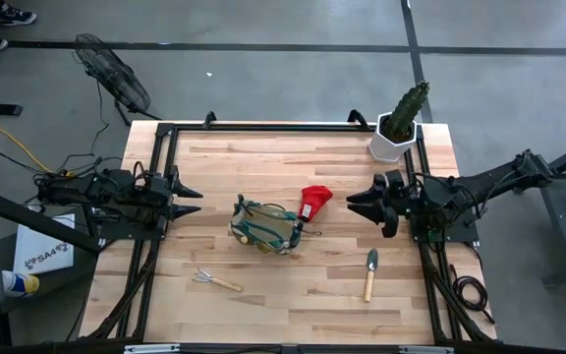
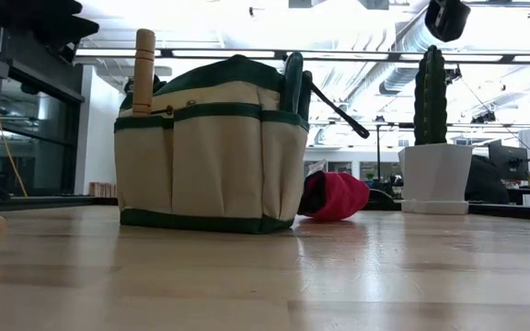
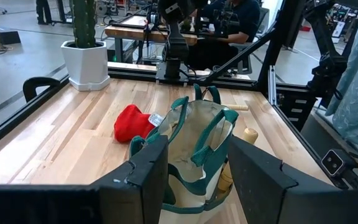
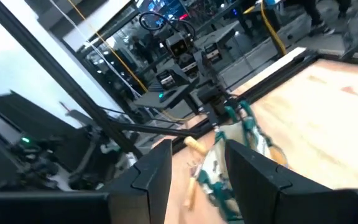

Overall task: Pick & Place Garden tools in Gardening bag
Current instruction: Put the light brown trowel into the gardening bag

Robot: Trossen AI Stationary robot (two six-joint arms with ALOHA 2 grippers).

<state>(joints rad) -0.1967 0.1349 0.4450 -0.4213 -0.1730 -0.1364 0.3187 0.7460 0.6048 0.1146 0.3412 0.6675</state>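
Both hands, left [image 1: 193, 202] and right [image 1: 354, 203], flank the tan fabric green-trimmed bag [image 1: 263, 226], parted and empty; a careless reach risks toppling it.

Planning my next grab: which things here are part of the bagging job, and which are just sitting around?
Job: gardening bag, hand rake, trowel, red glove piece.
Lying about: cactus in white pot, fan off the table.
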